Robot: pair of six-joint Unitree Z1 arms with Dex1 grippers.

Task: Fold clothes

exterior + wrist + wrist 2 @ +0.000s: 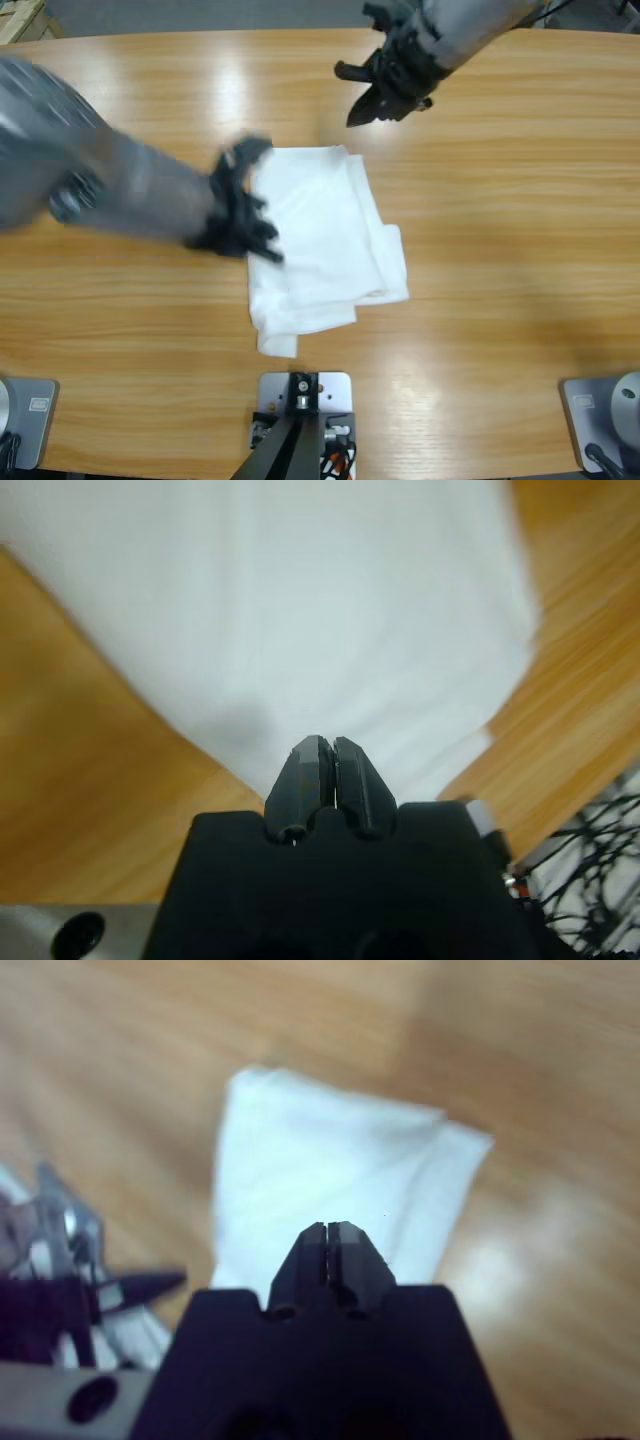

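The clothes are one white T-shirt [325, 240], folded into a rough rectangle in the middle of the table. It fills the left wrist view as white fabric [300, 610] and shows as a folded white piece [330, 1175] in the right wrist view. My left gripper [248, 215] comes in from the left and sits at the shirt's left edge. Its jaws [328, 748] are shut, with no cloth visibly pinched between them. My right gripper [385, 95] hangs above the bare wood beyond the shirt's far edge. Its jaws [330, 1230] are shut on nothing.
Bare wooden table [520, 200] stretches to the right of the shirt and in front of it. The left arm's silver forearm [120, 185] covers the left part of the table. Part of that arm [70, 1280] shows at the right wrist view's left edge.
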